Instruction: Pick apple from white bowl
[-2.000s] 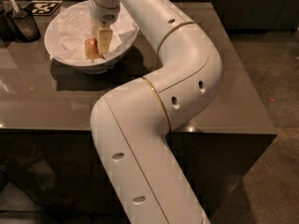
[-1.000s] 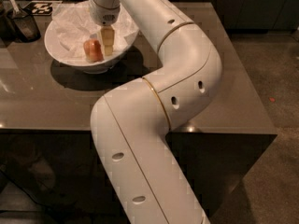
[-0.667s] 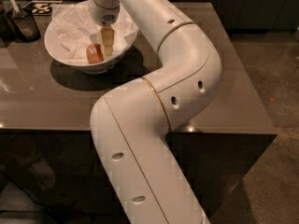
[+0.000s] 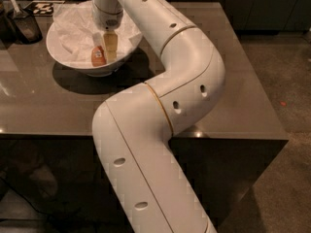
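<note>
Apple [image 4: 98, 56], small, round and yellowish with a red-orange blush, sits in the large round white bowl [image 4: 57, 52] lined with crumpled white paper [image 4: 73, 25], near the far left corner of the glossy brown table [image 4: 48, 103]. Just right of the fruit I see the hand [image 4: 106, 50] down inside the bowl; I cannot tell whether it grips. The thick white jointed arm [image 4: 187, 72] bends rightward, then toward the near edge.

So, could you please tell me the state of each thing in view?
white bowl: upright on the table, lined with crumpled paper.
apple: in the bowl, on the paper, beside the gripper.
gripper: inside the bowl, pointing down.
dark container: upright, left of the bowl.
</note>
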Controlling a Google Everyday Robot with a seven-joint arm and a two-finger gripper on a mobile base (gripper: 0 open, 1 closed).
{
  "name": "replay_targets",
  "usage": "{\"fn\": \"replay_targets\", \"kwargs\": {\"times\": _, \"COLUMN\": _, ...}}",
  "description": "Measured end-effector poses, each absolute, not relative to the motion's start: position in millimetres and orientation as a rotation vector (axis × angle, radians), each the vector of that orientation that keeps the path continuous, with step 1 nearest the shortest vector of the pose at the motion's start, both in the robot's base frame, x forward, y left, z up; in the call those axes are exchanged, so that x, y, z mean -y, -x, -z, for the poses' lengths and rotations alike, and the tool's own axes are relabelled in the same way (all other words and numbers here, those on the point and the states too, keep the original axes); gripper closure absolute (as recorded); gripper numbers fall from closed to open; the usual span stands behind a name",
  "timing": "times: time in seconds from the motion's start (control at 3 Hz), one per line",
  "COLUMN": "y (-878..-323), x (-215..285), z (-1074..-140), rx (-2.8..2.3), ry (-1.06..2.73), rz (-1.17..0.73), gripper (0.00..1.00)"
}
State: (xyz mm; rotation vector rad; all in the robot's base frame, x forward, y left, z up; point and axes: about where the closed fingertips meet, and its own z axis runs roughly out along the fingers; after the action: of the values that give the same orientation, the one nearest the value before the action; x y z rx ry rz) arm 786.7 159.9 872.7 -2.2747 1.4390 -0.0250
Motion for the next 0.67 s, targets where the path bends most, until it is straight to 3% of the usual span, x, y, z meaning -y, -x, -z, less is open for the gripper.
{"fn": "replay_targets", "kwargs": {"times": 0.67, "y": -785.2, "x": -163.8, "z": -864.0, "rx": -1.43, "ry": 2.286, "rz": -0.003, "gripper": 0.0}}
